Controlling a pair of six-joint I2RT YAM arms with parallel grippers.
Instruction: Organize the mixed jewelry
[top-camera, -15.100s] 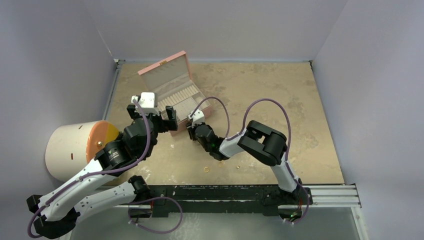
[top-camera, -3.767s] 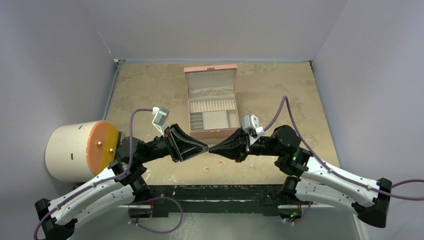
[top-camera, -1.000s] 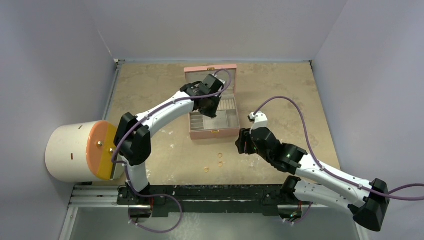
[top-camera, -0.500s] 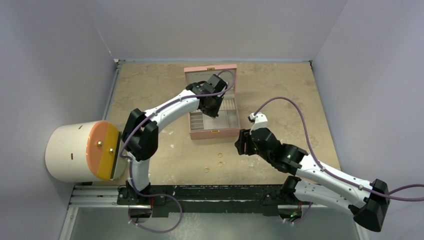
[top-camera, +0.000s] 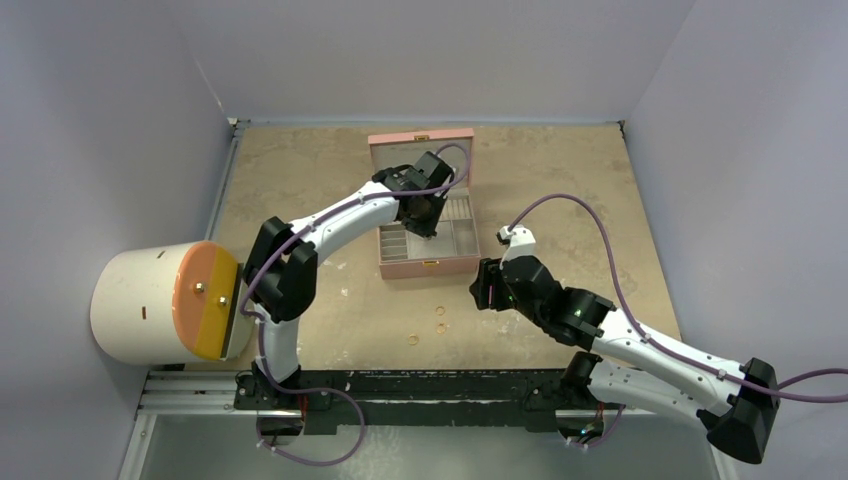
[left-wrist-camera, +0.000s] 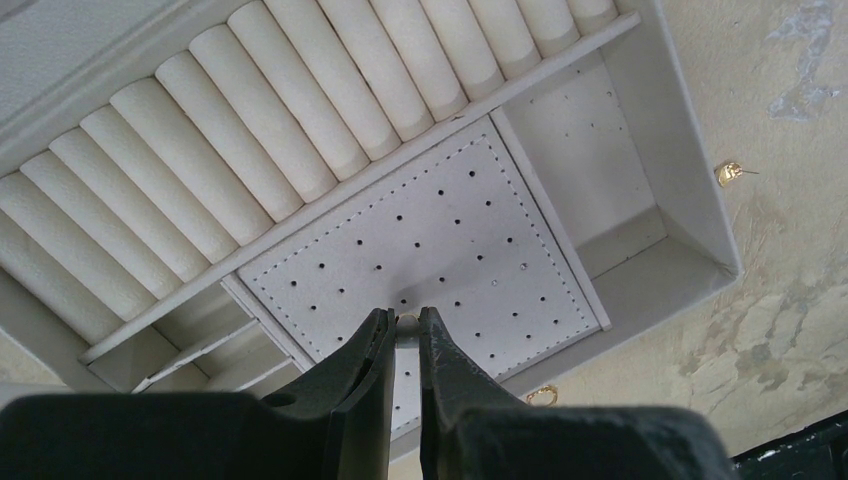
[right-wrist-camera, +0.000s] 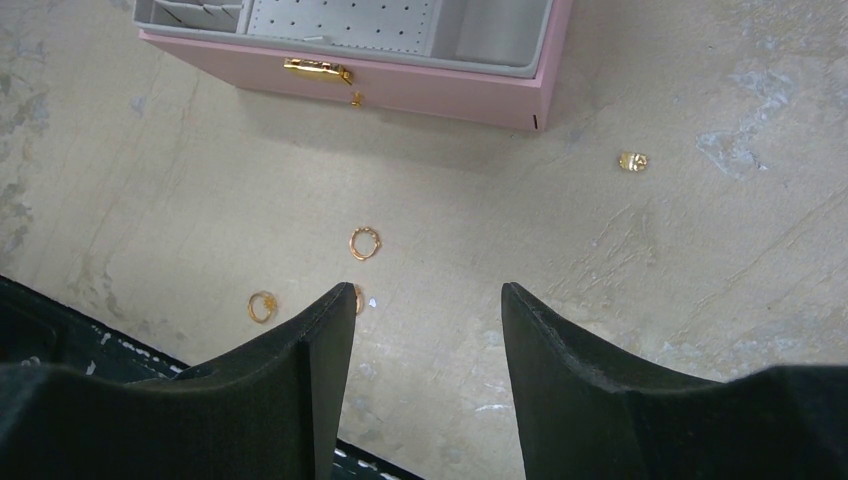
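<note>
My left gripper (left-wrist-camera: 408, 318) is shut on a tiny pale grey piece of jewelry, just visible between its tips. It hovers over the perforated pad (left-wrist-camera: 440, 230) of the open pink box (top-camera: 425, 265). In the top view this gripper (top-camera: 428, 226) reaches over the box's middle. My right gripper (right-wrist-camera: 428, 295) stands open and empty above the table, right of the box's front. Two gold rings (right-wrist-camera: 365, 243) (right-wrist-camera: 262, 306) lie on the table before it. A third ring (right-wrist-camera: 358, 298) is half hidden by its left finger. A gold stud (right-wrist-camera: 631, 161) lies to the right.
The box lid (top-camera: 420, 150) stands open towards the back. Rows of cream ring rolls (left-wrist-camera: 250, 150) fill the box behind the pad. A white cylinder with an orange end (top-camera: 160, 300) lies at the left edge. A black rail (top-camera: 450, 385) runs along the near edge.
The left gripper has moved to the right and down over the box's pad, now shut on the pale grey piece. The right arm has moved to the right and up.
</note>
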